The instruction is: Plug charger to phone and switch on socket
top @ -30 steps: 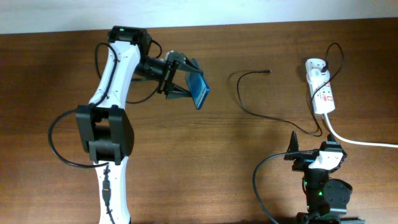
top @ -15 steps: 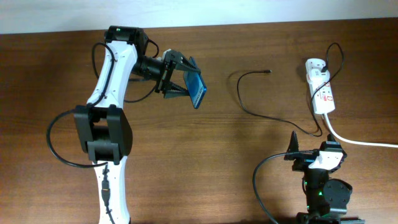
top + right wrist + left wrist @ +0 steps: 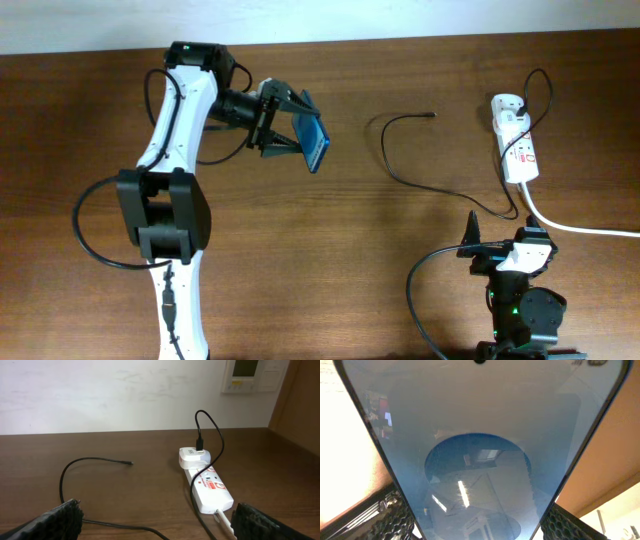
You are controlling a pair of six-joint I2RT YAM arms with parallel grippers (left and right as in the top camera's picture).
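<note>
My left gripper (image 3: 292,127) is shut on the phone (image 3: 313,143), holding it tilted above the table at the back left. In the left wrist view the phone's blue screen (image 3: 480,450) fills the frame between the fingers (image 3: 390,520). The charger's thin black cable (image 3: 400,172) lies on the table, its free tip (image 3: 432,114) to the right of the phone, its other end at a white plug (image 3: 507,106) in the socket (image 3: 518,143). The right wrist view shows the cable (image 3: 75,467) and socket (image 3: 210,491) too. My right gripper (image 3: 470,243) is open and empty near the front edge.
The socket's thick white cord (image 3: 580,226) runs off to the right edge. The wooden table (image 3: 330,260) ends at a white wall at the back. A wall panel (image 3: 255,375) shows in the right wrist view.
My left arm has shifted slightly left and back with the phone still in its grip. The right arm, cable and socket have not moved.
</note>
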